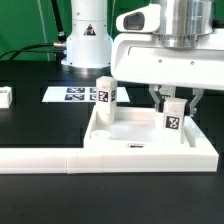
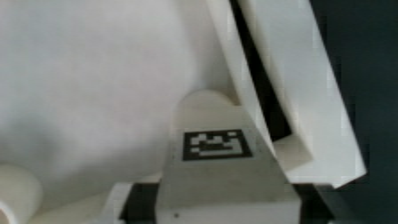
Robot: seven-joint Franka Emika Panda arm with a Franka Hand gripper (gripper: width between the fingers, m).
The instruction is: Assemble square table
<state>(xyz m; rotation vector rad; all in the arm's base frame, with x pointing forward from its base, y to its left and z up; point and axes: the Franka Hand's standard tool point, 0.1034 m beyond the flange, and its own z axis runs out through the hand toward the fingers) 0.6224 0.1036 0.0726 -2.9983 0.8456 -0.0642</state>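
The white square tabletop (image 1: 135,132) lies on the black table with its rim up. One white leg (image 1: 106,94) with a tag stands upright at its far corner, on the exterior view's left. My gripper (image 1: 173,104) is shut on a second tagged leg (image 1: 173,118) and holds it upright over the tabletop's corner on the exterior view's right. In the wrist view the held leg (image 2: 214,140) shows its tag between my dark fingers (image 2: 146,204). The tabletop's inner face (image 2: 89,80) and rim (image 2: 285,80) lie beneath it. Whether the leg touches the tabletop is hidden.
A long white L-shaped rail (image 1: 50,157) runs along the tabletop's near side and right side. The marker board (image 1: 72,94) lies behind the tabletop. A small white part (image 1: 5,97) sits at the exterior view's left edge. The robot base (image 1: 88,40) stands at the back.
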